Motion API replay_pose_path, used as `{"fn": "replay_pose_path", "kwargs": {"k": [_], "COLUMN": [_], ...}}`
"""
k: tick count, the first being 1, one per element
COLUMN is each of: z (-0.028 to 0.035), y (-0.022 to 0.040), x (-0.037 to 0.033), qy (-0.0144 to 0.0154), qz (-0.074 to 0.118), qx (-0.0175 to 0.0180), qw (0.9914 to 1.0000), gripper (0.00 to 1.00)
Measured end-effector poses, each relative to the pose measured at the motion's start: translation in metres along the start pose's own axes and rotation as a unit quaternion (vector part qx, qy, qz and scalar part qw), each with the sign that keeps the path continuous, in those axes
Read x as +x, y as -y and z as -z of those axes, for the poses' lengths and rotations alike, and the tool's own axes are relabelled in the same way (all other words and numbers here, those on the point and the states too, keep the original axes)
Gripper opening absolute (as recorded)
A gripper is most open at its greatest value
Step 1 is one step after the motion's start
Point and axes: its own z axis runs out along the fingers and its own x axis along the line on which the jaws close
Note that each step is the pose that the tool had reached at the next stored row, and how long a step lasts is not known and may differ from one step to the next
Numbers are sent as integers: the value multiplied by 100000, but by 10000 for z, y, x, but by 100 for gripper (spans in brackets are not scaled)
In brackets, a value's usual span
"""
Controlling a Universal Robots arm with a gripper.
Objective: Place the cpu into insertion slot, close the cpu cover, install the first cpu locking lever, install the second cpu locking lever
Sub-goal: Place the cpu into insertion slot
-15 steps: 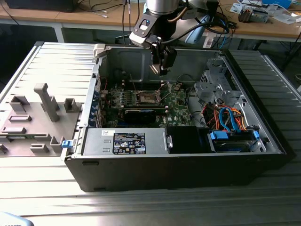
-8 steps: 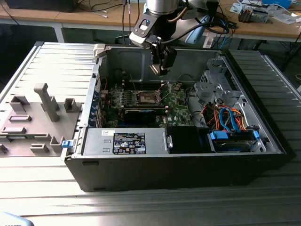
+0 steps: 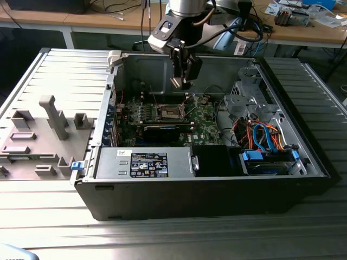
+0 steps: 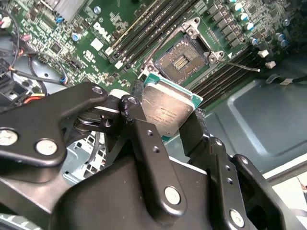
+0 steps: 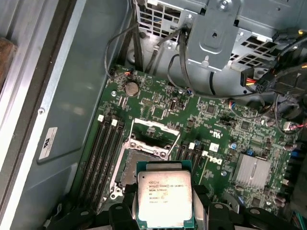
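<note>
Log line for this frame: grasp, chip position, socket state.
gripper: jaws shut on chip | chip: held above motherboard, not in socket | socket: empty | cover: open

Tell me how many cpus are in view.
1. The cpu is clamped in the tool, above the empty slot. The case could hide others.

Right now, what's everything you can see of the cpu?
The cpu is a flat square chip: silvery metal top with print, thin green rim. The pincer clamps it by two opposite edges, top face toward both wrist cameras. It hangs in the air over the green motherboard, near the open insertion slot, not seated. Nothing else touches it.
</note>
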Motion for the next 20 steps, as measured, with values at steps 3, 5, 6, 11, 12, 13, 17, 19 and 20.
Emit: {"fn": "replay_pose_path", "kwargs": {"k": [3,5,6,11,12,13,17,19,20], "z": [-2,-2,-6,-7,-7,-7,-9,-9,-10], "y": [0,0,0,0,0,0,0,0,0], "x": [0,0,0,0,0,0,0,0,0], "qy": [24,30,30,33,35,37,43,44,45], "qz": [-1491,-1572,-1760,-1896,-1933,-1975,-2212,-2323,-2368], "qx": [45,51,54,57,59,60,69,72,73], "qw": [99989,99988,99984,99982,99981,99980,99976,99973,99972], "gripper": [55,55,55,55,55,55,55,55,55]}}
